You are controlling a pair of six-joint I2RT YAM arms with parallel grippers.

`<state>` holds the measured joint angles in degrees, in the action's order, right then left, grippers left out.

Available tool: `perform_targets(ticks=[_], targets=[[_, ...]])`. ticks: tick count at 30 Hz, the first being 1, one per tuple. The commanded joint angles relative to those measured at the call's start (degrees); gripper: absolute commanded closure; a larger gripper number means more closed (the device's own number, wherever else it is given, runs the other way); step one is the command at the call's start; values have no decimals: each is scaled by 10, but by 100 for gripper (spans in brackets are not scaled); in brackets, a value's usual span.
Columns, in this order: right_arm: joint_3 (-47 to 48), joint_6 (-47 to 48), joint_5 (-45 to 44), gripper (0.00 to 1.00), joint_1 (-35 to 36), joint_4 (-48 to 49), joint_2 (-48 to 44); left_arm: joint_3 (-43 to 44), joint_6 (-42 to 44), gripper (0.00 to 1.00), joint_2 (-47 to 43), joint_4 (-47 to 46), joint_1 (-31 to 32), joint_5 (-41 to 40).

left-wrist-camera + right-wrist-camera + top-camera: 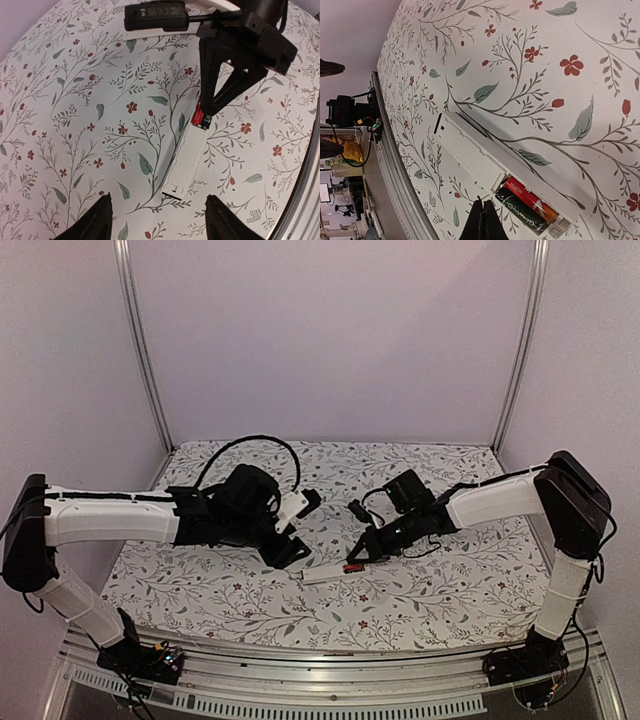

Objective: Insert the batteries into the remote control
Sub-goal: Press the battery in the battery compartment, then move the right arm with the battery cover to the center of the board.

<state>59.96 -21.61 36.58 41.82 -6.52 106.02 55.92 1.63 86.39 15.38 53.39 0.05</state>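
Left gripper fingers wide apart, nothing held, over plain end of long white plastic remote control. Remote flat on flowery table cloth, mid-table, nearer front edge. Two small red-and-black round batteries side by side in open slot at other end. Right gripper pinched shut, empty, tip right by batteries.

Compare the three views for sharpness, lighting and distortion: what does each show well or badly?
Top external: soft and dim, the batteries only a red speck. Left wrist: wide-angle bending toward the corners, left gripper a dark silhouette, remote evenly lit and clear. Right wrist: sharpest, print on the batteries readable, right gripper a dark shape at the bottom edge.
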Motion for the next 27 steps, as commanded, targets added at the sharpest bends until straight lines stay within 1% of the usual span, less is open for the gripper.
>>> perform_targets(ticks=[1,7,12,19,21,23,24,25,26,27], targets=[[-3,11,-16,100,-3,-11,29,-12,-15,37,-13,-22,-6,-26],[-7,15,-18,100,-5,-16,64,-10,-15,36,-4,-18,-6,-27],[0,24,-49,100,-6,-51,30,-12,-15,37,-5,-20,-7,-32],[73,56,-40,100,-9,-110,-21,-14,-15,36,-25,-21,-8,-37],[94,65,-56,98,-18,-128,-35,-18,-15,36,-38,-21,-9,-38],[115,83,-109,82,-34,-168,-50,-23,-26,36,-56,-23,-11,-36],[128,98,-154,70,-43,-191,-55,-27,-30,35,-67,-25,-12,-36],[142,110,-199,59,-52,-213,-55,-31,-34,33,-76,-27,-14,-36],[156,129,-244,41,-63,-232,-55,-37,-38,30,-87,-30,-15,-37],[166,147,-268,30,-75,-243,-51,-42,-42,25,-97,-32,-17,-39]])
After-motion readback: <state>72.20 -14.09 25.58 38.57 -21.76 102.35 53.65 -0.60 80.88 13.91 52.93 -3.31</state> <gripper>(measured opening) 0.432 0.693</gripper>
